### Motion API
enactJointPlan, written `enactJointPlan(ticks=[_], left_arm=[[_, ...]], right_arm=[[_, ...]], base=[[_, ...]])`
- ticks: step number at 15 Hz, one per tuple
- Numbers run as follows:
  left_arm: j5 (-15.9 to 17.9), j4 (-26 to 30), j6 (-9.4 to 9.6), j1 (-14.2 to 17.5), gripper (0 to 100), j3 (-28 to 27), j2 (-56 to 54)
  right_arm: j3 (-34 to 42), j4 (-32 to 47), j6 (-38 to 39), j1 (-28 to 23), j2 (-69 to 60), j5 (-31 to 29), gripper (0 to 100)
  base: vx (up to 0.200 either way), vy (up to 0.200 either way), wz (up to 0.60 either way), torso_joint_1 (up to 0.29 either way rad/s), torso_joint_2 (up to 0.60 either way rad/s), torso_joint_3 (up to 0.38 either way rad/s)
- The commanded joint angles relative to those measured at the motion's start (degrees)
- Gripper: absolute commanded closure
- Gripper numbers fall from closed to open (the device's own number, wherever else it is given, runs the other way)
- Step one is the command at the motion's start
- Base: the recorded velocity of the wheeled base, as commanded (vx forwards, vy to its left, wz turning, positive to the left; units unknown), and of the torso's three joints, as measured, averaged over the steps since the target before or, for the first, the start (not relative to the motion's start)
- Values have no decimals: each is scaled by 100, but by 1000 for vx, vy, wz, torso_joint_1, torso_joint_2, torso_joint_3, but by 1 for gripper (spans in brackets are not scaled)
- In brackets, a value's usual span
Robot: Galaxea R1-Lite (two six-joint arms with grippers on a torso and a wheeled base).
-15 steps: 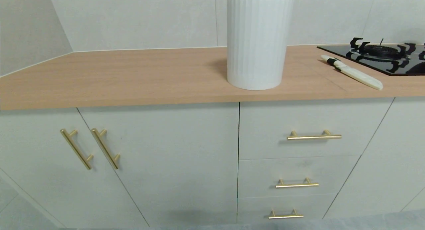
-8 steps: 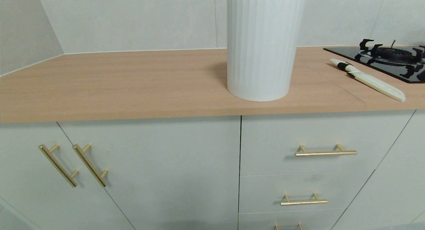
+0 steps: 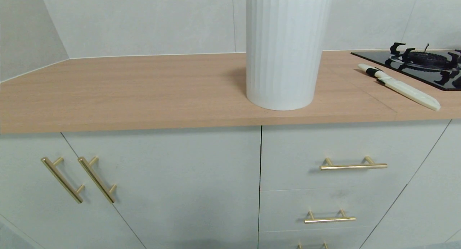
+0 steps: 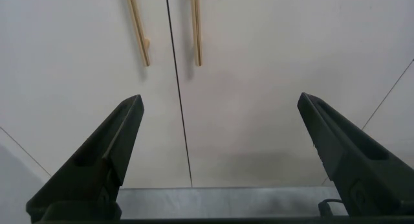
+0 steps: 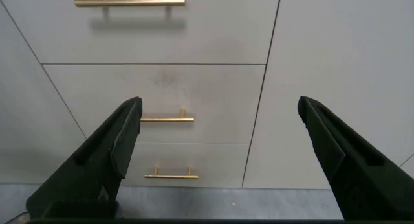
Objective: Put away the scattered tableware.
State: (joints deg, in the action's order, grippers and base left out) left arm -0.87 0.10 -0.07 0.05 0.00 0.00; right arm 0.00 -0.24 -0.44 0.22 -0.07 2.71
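Wooden countertop over pale cabinets, tiled wall behind.

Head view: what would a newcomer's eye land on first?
A tall white ribbed container stands on the wooden counter near its front edge, above the drawers. To its right a white knife lies on the counter beside the black hob.

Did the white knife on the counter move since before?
No. The knife lies in the same spot beside the stove, right of the white container; the whole picture shifted, so the camera moved.
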Motion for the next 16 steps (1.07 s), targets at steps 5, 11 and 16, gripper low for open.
enactJointPlan(ticks=[5, 11, 16], left_arm=[[-1, -1, -1, 4, 0, 0, 0], [-1, -1, -1, 4, 0, 0, 0], [-1, -1, -1, 4, 0, 0, 0]], right_arm=[[0, -2, 0, 4, 7, 2, 0], [0, -2, -9, 4, 7, 2, 0], [0, -2, -9, -4, 7, 2, 0]], base=[[0, -200, 0, -1, 3, 0], [0, -67, 0, 1, 1, -1], [0, 0, 0, 0, 0, 0]])
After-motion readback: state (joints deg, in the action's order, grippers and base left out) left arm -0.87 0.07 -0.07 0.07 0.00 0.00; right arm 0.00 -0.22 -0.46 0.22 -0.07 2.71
